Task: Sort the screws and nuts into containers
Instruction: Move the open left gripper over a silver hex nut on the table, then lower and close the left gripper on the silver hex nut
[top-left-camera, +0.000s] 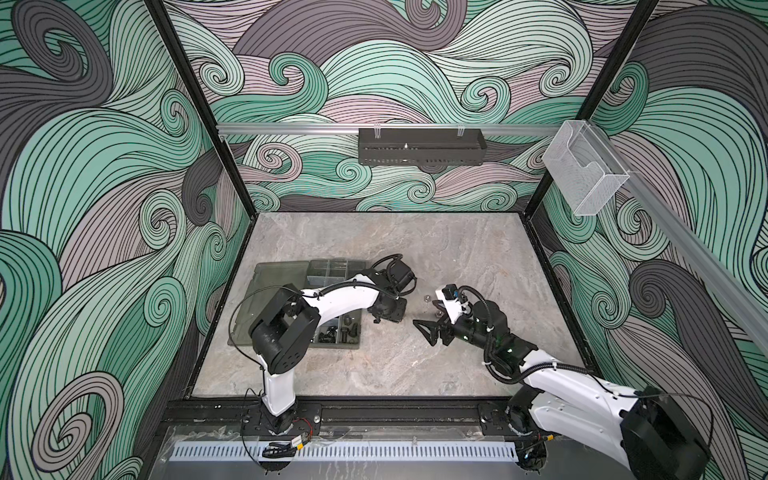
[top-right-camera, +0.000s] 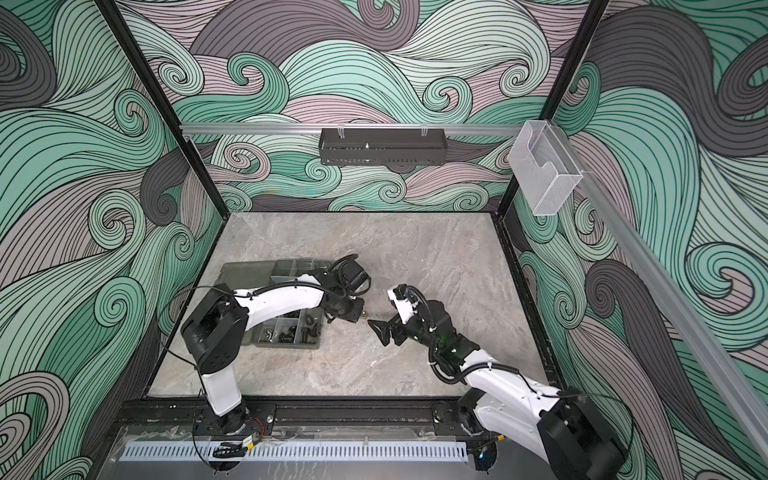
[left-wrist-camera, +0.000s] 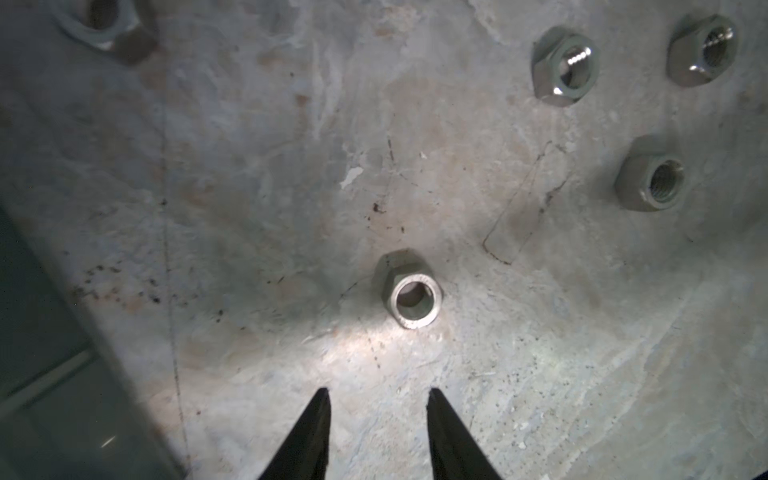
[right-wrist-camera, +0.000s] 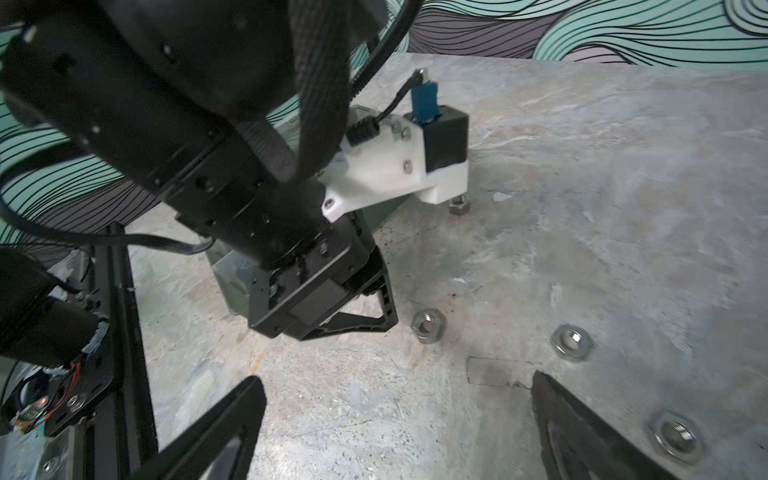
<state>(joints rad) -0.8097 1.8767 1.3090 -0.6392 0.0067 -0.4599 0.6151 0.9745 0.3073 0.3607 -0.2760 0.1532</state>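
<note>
Two arms hang low over the grey stone table in both top views. The organizer box lies on the left, lid folded flat beside it. Its near compartments hold dark pieces — screws, as far as the distance allows. The left gripper points down just right of the box. The right gripper faces it from near by, and a few silver nuts lie on bare table just beyond them.

In the left wrist view the left gripper has its black jaws apart with nothing between. One nut lies flat just ahead of the tips, untouched. Three more sit grouped well off to one side, and a fifth lies alone at the frame's edge.

In the right wrist view the right gripper is spread wide and empty — one nut lies just beside the left gripper's fingertip. Two others lie near the right gripper's own finger, and a fourth sits farther off below the left arm's white camera mount.
</note>
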